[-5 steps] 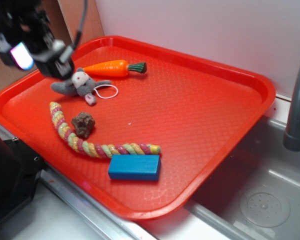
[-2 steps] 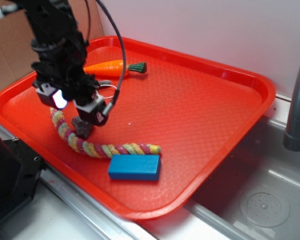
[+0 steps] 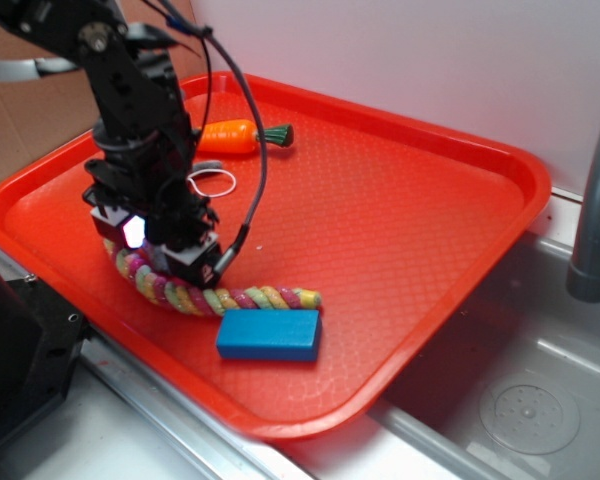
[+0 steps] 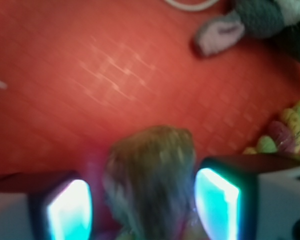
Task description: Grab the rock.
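Observation:
The rock (image 4: 152, 180), dark brown and lumpy, shows blurred in the wrist view between my two glowing pads (image 4: 70, 210). My gripper (image 4: 142, 207) is open, one pad on each side of the rock, with a gap on the left side. In the exterior view my gripper (image 3: 158, 245) is low over the red tray (image 3: 400, 200) and hides the rock. It stands just above the curved striped rope (image 3: 210, 293).
A grey plush mouse (image 4: 260, 22) lies just beyond the rock, mostly hidden by the arm in the exterior view. A toy carrot (image 3: 235, 135) lies at the tray's back. A blue block (image 3: 268, 335) sits near the front edge. A sink and grey tap (image 3: 595, 200) stand to the right.
My gripper has moved from the tray's back left corner toward the front and down, and now straddles the rock. The rock, seen earlier, is now covered by the gripper.

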{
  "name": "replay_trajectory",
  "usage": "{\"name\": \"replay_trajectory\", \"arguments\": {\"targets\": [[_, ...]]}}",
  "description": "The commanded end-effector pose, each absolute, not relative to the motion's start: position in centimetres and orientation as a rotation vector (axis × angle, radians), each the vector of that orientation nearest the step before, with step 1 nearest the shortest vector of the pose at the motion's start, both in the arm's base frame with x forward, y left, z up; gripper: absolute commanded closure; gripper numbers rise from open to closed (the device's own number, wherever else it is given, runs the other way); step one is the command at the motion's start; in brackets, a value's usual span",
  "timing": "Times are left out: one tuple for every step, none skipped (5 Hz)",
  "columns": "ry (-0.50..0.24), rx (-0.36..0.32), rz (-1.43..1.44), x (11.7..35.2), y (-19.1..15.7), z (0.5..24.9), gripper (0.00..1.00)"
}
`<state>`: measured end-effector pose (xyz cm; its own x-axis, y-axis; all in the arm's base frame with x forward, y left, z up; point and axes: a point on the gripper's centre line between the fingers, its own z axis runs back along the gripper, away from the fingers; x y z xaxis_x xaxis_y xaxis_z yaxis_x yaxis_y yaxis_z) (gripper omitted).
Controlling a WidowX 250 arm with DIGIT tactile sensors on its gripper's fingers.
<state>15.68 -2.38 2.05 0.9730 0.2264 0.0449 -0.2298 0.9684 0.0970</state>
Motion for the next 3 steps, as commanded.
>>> {"name": "replay_trajectory", "arguments": {"targets": [[-0.027,0.11,0.261,15.4,-1.8,1.2,1.0],[-0.024,0.105,0.211,15.6,-1.4,2.5,1.0],[0.016,0.088,0.141,16.2,-0.5,6.0,1.0]]}}
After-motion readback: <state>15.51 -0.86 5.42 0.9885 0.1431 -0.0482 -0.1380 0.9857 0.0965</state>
